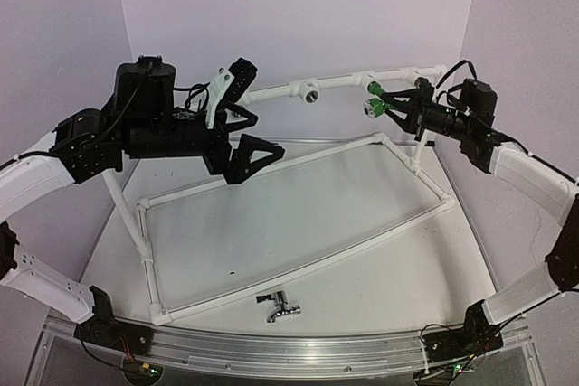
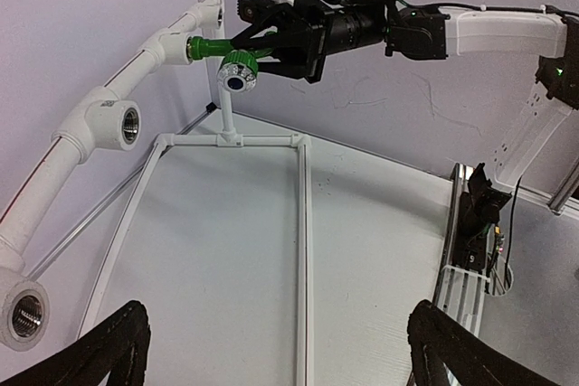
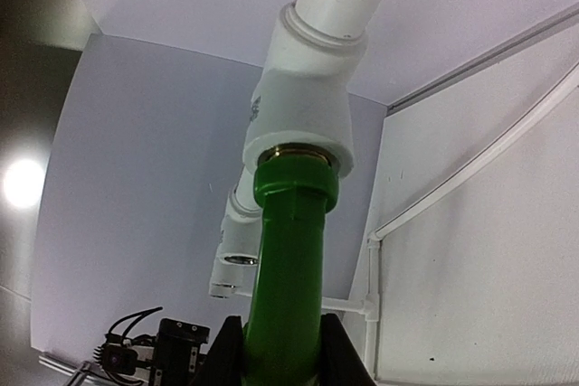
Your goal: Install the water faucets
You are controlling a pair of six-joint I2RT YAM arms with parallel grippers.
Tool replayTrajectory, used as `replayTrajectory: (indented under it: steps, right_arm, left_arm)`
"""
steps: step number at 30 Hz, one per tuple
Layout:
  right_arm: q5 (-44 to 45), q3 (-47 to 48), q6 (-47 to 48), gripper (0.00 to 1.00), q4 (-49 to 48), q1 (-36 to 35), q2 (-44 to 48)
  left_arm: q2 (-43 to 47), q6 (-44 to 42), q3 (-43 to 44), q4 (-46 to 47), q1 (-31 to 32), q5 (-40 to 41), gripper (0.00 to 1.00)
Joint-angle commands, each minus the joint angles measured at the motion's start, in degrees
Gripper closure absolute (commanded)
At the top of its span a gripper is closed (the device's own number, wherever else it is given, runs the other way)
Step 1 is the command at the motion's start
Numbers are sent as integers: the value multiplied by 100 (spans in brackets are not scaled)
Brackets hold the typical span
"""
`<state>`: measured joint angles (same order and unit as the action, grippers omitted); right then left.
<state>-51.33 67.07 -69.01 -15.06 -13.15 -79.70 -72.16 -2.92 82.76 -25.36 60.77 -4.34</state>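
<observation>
One bright green plastic tap [image 3: 288, 259] sits clamped in the right gripper [image 3: 280, 350], its stem running straight into the round white pipe socket [image 3: 303, 115] ahead (left gripper [image 2: 276, 350] gapes empty).

I count one green faucet [image 1: 372, 108] at one o'clock, one chrome faucet [image 1: 279, 306] at six o'clock, four white pipe sockets [image 2: 109, 124], one pipe frame [image 1: 298, 264].

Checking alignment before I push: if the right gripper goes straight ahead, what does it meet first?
The white pipe socket; the green faucet the right gripper holds sits at its mouth.
</observation>
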Motion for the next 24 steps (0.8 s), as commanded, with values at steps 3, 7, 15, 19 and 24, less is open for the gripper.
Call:
replayTrajectory:
  steps: [3,7,15,19,24]
  right_arm:
    - [-535,-133,-777,50,109,84,51]
    - [-576,-40,-448,23,81,98,89]
    - [-703,-138,658,2,99,148,424]
    - [-732,-266,1545,2,319,320,744]
    - [97,408,4407,2,2688,560,991]
  left_arm:
    - [26,64,240,217,-13,13,1]
    - [-6,41,223,243,-13,17,1]
    - [21,37,178,243,-13,24,1]
    - [61,51,182,225,-13,44,1]
    - [104,53,163,198,-13,89,0]
